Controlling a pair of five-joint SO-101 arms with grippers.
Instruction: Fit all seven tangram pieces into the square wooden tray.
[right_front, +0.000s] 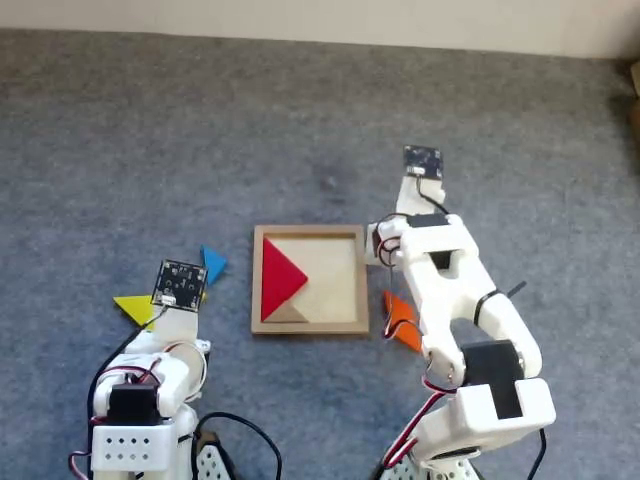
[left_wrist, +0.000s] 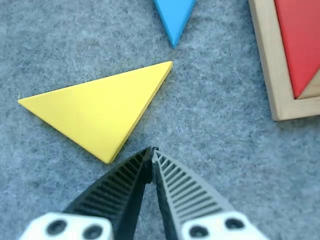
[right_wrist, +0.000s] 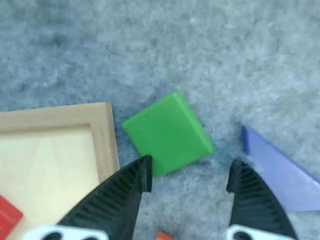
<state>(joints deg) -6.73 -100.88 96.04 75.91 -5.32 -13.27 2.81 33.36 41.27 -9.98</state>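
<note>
Leftmost, the left claw (left_wrist: 152, 150) is seen pinched shut just beside the yellow triangle (left_wrist: 100, 112). Centrally, a red triangle (right_front: 280, 278) is laid in the wooden tray (right_front: 310, 328). Rightward, the green square (right_wrist: 167, 131) is found beside the tray, in front of the wide-spread right claw (right_wrist: 190, 172).

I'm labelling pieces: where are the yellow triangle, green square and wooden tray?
yellow triangle (left_wrist: 97, 112), left wrist view, centre of face
green square (right_wrist: 167, 131), right wrist view, centre of face
wooden tray (right_front: 310, 328), high view, near rim

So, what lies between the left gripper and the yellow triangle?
Bare grey carpet, nothing else; the left wrist view shows the left gripper just short of the yellow triangle.
</note>
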